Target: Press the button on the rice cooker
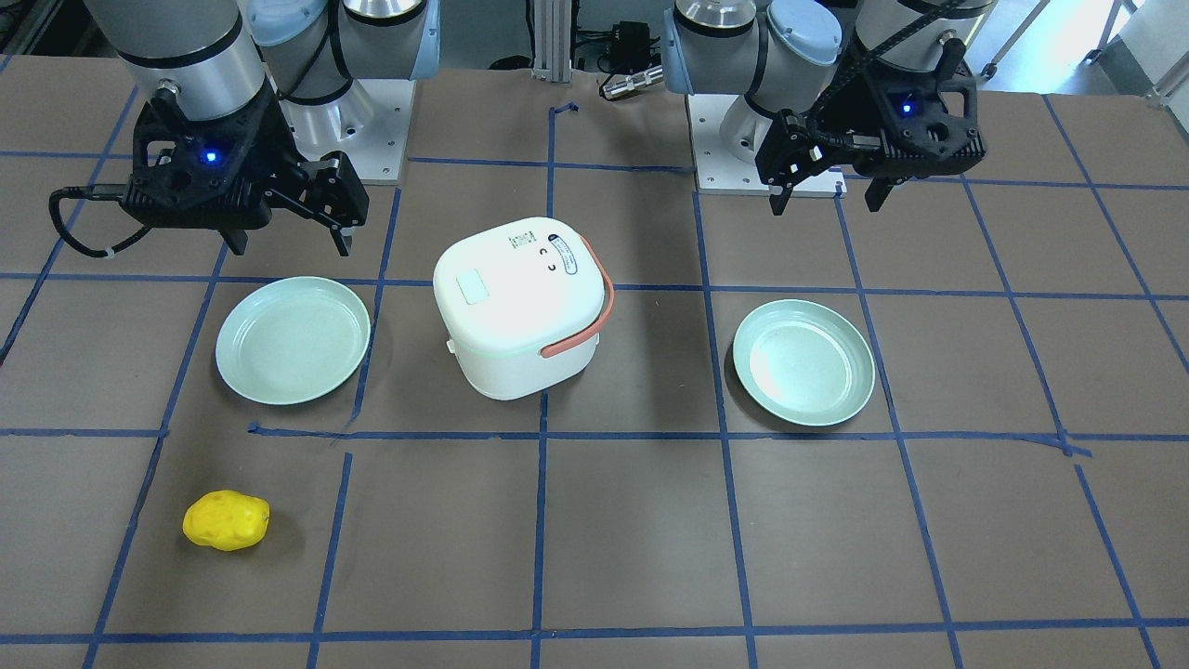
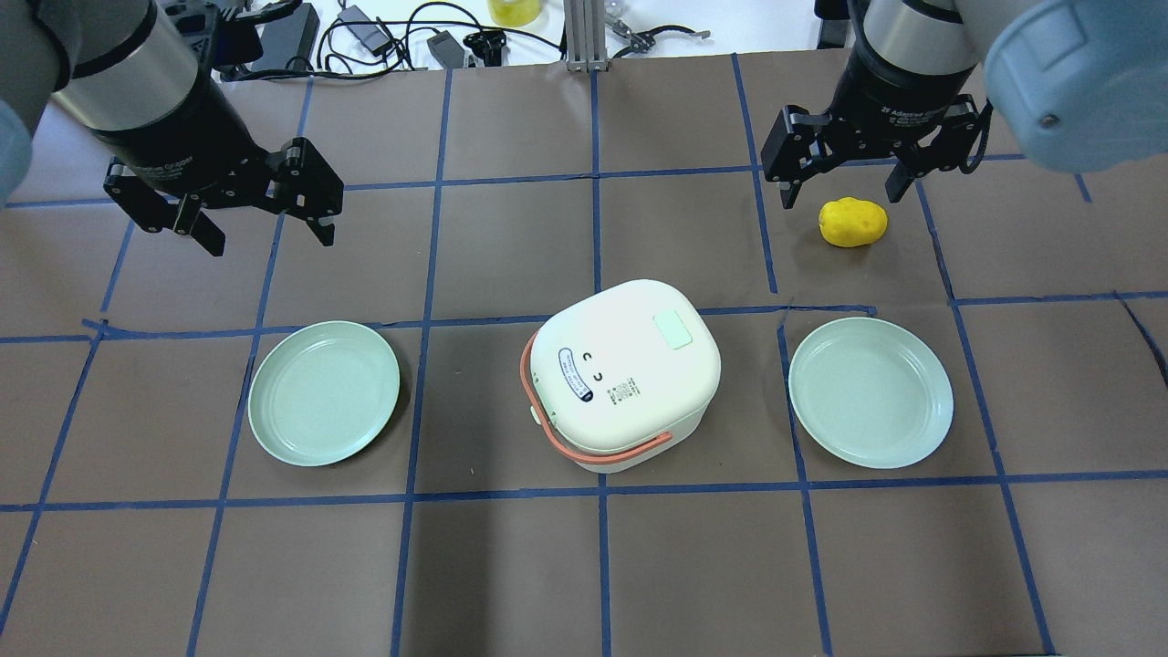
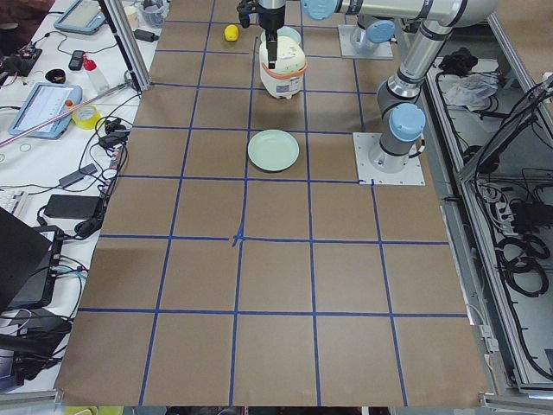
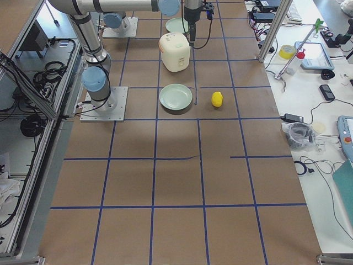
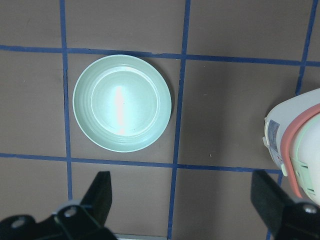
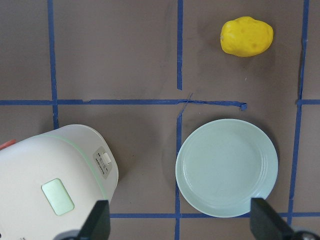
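The white rice cooker [image 2: 625,374] with a salmon handle stands at the table's middle, lid shut. A pale green rectangular button [image 2: 672,330] sits on its lid and also shows in the front view [image 1: 472,286] and the right wrist view [image 6: 57,197]. My left gripper [image 2: 269,235] hovers open and empty to the far left of the cooker; in the left wrist view [image 5: 184,200] the cooker's edge [image 5: 295,150] is at the right. My right gripper [image 2: 844,190] hovers open and empty to the far right of the cooker, above the table.
Two pale green plates flank the cooker, one on the left [image 2: 324,392] and one on the right [image 2: 870,392]. A yellow potato [image 2: 853,222] lies on the table near the right plate. Blue tape lines grid the brown table [image 2: 593,566].
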`<state>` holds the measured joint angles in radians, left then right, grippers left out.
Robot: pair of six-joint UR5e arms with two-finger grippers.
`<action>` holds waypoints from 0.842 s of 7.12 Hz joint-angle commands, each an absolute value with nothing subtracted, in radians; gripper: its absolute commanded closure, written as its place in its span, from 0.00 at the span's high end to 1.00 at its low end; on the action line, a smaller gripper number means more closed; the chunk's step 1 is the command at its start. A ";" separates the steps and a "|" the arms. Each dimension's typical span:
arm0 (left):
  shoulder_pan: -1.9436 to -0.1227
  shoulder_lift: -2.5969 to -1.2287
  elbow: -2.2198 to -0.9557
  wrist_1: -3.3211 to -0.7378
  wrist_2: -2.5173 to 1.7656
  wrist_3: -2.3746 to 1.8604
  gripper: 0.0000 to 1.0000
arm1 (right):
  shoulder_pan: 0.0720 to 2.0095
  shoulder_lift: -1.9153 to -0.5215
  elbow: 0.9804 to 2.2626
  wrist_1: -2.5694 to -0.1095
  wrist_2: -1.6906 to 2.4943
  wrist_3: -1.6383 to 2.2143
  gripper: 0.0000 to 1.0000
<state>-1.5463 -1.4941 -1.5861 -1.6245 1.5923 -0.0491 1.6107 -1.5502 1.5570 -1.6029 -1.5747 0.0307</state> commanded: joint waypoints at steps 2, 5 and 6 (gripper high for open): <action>-1.546 -1.494 -1.586 -1.624 1.592 -0.049 1.00 | 1.611 -1.549 1.557 -1.601 -1.577 0.034 1.00; -1.546 -1.494 -1.586 -1.624 1.592 -0.049 1.00 | 1.611 -1.548 1.557 -1.598 -1.577 0.038 1.00; -1.546 -1.494 -1.586 -1.624 1.592 -0.049 1.00 | 1.612 -1.549 1.557 -1.601 -1.575 0.037 1.00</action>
